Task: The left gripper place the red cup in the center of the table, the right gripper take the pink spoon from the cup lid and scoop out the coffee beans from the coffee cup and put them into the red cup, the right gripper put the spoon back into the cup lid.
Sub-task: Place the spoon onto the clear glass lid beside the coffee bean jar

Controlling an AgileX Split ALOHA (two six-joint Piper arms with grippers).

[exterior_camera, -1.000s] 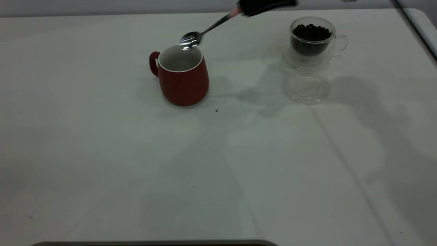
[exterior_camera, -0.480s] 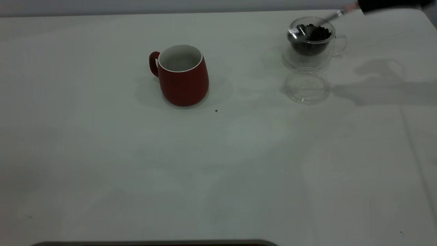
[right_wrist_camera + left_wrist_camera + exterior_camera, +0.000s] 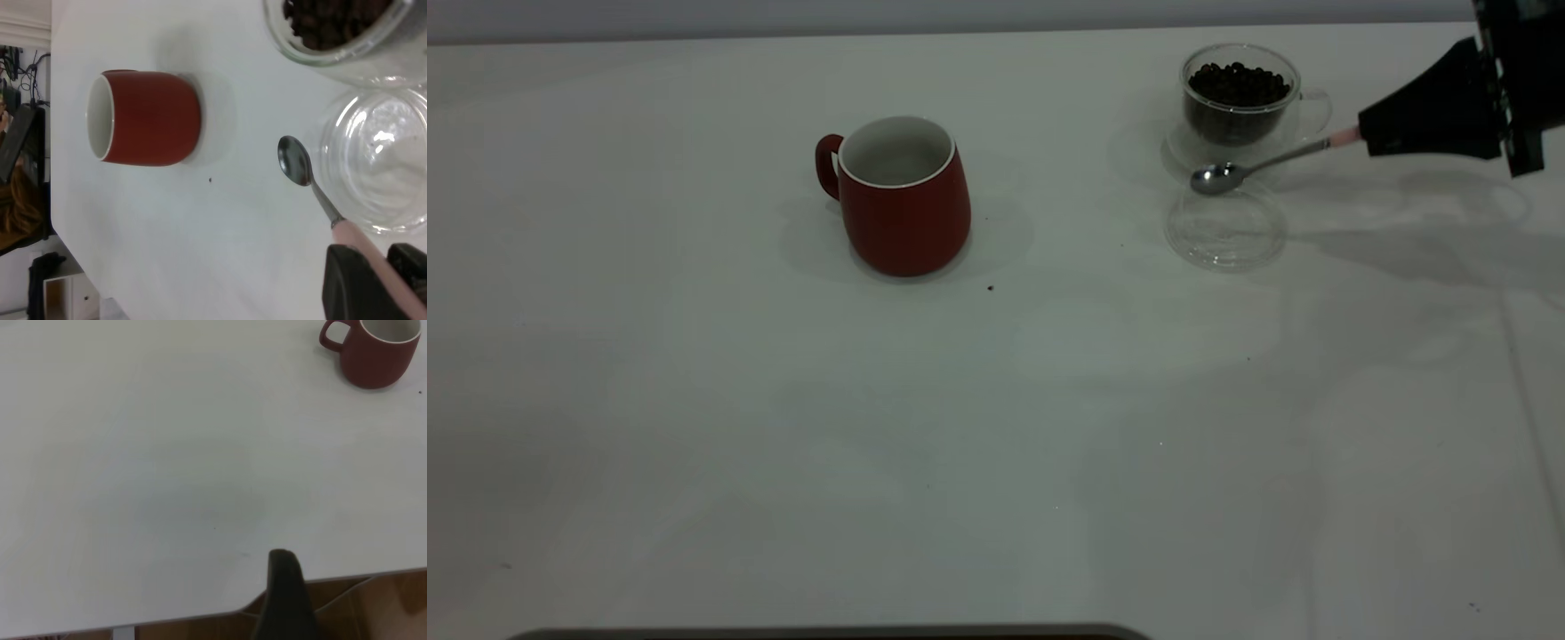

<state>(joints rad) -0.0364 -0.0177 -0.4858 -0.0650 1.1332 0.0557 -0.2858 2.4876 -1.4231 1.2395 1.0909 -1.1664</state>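
Observation:
The red cup (image 3: 903, 200) stands upright near the table's (image 3: 783, 427) far middle, handle to the left, white inside; it also shows as the red cup (image 3: 377, 353) and the red cup (image 3: 147, 119). My right gripper (image 3: 1368, 140) is shut on the pink spoon's (image 3: 1263, 164) pink handle (image 3: 363, 250). The spoon's bowl (image 3: 295, 160) looks empty and hovers at the rim of the cup lid (image 3: 1225, 229). Behind the lid is the coffee cup (image 3: 1240, 98), filled with coffee beans (image 3: 1238, 82). My left gripper (image 3: 283, 597) is parked over the table's near edge, far from the red cup.
A tiny dark speck (image 3: 991, 288) lies on the table just right of the red cup. A dark strip (image 3: 827, 633) runs along the front edge. Brown floor (image 3: 373, 607) shows past the table edge by the left arm.
The right gripper carried the spoon from above the red cup to the coffee cup, then down and right. The spoon's bowl now hangs low at the lid's rim.

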